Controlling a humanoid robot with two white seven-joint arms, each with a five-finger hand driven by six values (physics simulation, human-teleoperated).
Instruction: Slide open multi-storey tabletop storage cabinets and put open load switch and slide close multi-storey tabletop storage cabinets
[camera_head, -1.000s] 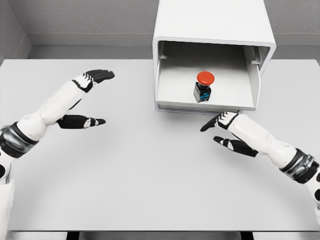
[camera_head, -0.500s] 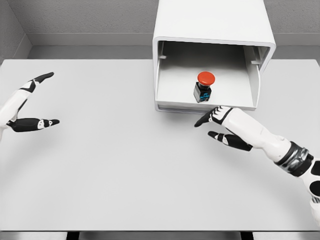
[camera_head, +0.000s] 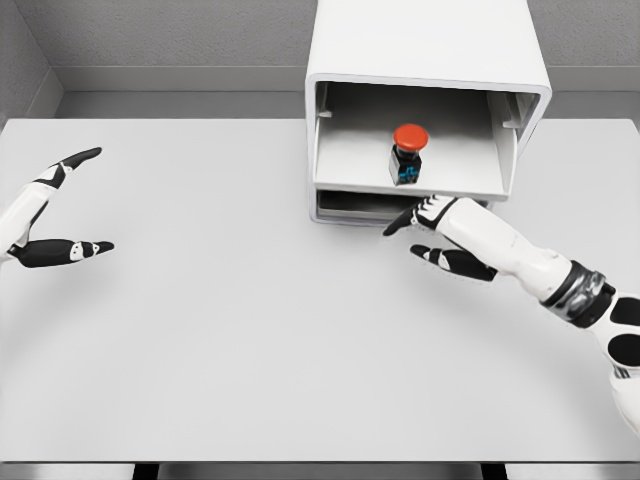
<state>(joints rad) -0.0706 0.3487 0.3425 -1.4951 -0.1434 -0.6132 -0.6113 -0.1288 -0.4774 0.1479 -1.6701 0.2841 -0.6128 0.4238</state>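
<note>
Here the load switch (camera_head: 408, 153), red button top on a black body, stands upright in the drawer (camera_head: 350, 165) of the white storage cabinet (camera_head: 425, 50), which sits at the far edge of the surface (camera_head: 250, 330), right of centre. Drawer front lip shows a dark gap beneath. Right hand (camera_head: 440, 235) is just at the drawer's front edge, fingers spread, holding nothing; contact unclear. Left hand (camera_head: 50, 215) at the left edge of the surface, well apart, fingers spread, empty
</note>
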